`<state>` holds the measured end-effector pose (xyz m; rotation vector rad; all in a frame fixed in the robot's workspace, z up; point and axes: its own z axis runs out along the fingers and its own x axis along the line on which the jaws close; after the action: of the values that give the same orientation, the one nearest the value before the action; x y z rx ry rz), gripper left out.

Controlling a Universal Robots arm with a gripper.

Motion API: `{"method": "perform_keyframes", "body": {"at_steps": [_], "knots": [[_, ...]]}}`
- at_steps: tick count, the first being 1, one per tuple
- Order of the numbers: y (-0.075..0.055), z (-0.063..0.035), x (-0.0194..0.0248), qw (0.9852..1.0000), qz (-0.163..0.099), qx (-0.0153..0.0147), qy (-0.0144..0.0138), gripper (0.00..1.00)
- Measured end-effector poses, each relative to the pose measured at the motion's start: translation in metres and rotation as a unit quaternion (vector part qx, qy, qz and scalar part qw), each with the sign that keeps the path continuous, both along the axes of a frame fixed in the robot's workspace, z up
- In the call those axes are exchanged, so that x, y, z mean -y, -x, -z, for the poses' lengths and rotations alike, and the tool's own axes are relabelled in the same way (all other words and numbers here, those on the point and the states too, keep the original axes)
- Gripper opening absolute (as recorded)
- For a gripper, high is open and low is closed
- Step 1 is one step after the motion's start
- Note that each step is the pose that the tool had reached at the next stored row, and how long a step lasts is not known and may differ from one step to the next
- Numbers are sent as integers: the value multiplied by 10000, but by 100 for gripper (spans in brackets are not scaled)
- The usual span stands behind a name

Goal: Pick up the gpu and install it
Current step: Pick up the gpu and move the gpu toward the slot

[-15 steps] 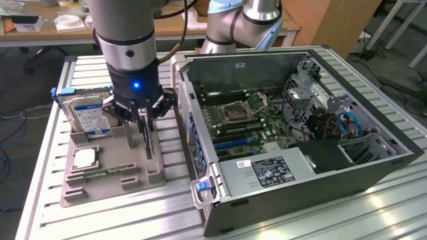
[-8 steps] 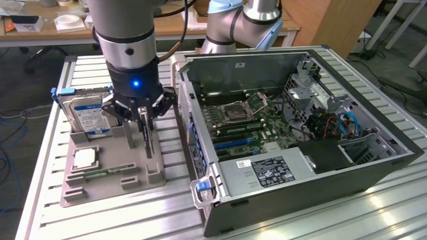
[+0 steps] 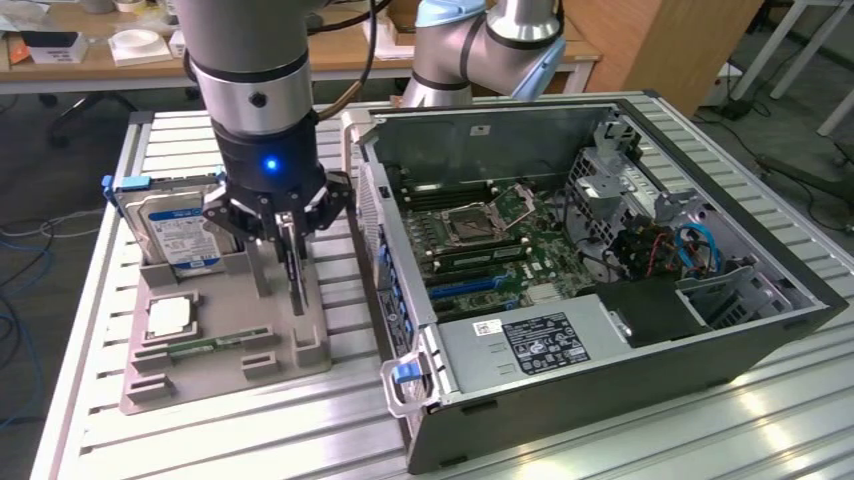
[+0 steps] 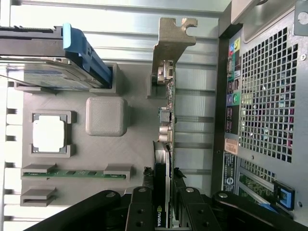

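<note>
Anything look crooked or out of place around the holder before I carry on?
Nothing stands out: the gpu is held upright in the gripper above the grey holder, hard drive upright in its slot.

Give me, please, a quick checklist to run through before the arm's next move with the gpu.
1. Gripper centred over the gpu: ok.
2. Fingers closed against both faces of the card: ok.
3. gpu upright in the gripper, above the grey holder: ok.
4. Hard drive apart from the gpu: ok.
5. Computer case open: ok.
6. Blue slots unobstructed: ok.
</note>
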<state>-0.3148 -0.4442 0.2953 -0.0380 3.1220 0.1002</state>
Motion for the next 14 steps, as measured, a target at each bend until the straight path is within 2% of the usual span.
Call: {"method": "perform_keyframes", "body": {"at_steps": [14], "knots": [[0,-40,0,10000,0,-1,0,26]]}}
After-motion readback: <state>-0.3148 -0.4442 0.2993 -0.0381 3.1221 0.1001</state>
